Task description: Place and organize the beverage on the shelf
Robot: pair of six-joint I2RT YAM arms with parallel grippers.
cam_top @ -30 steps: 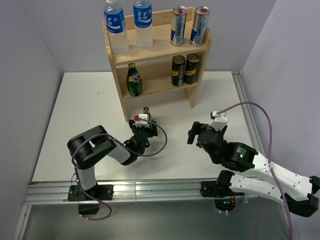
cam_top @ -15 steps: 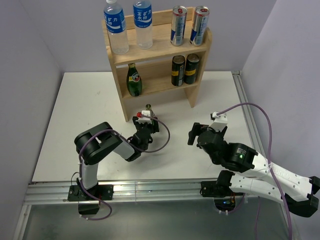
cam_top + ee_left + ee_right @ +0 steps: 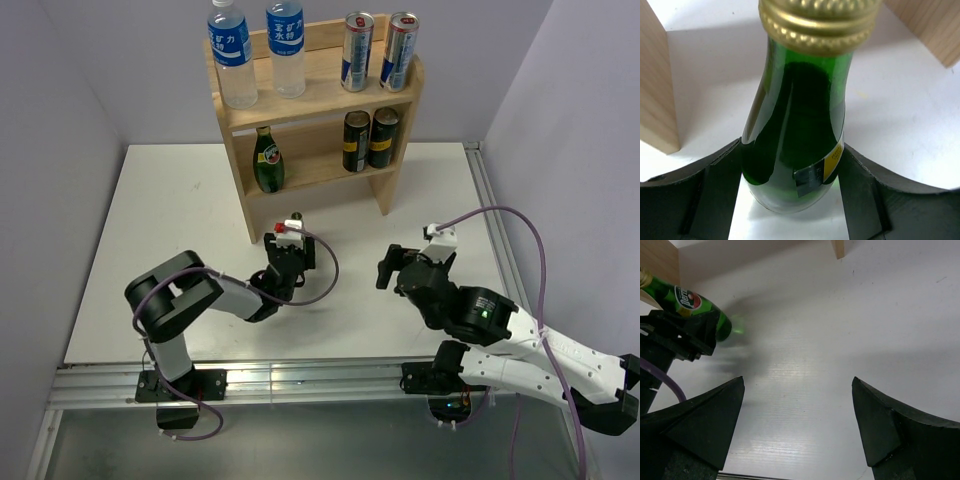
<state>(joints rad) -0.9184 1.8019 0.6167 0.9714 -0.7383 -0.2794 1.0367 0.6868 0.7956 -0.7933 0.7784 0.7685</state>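
My left gripper point(image 3: 289, 247) is shut on a green glass bottle with a gold cap point(image 3: 298, 218). It holds the bottle about upright, neck up, just in front of the light-wood shelf's lower tier. In the left wrist view the fingers point(image 3: 720, 172) clamp the bottle's body point(image 3: 800, 115). The shelf's side panels point(image 3: 657, 85) stand to either side ahead. My right gripper point(image 3: 398, 262) is open and empty over the table to the right. The right wrist view shows the bottle point(image 3: 690, 302) at the upper left.
The top board holds two water bottles point(image 3: 232, 55) and two silver-blue cans point(image 3: 356, 52). The lower board holds another green bottle point(image 3: 266, 160) at the left and two dark cans point(image 3: 356, 141) at the right. Purple walls close in on both sides.
My left gripper has edged a little toward the shelf with the bottle, and its elbow has shifted left. The right arm has not moved.
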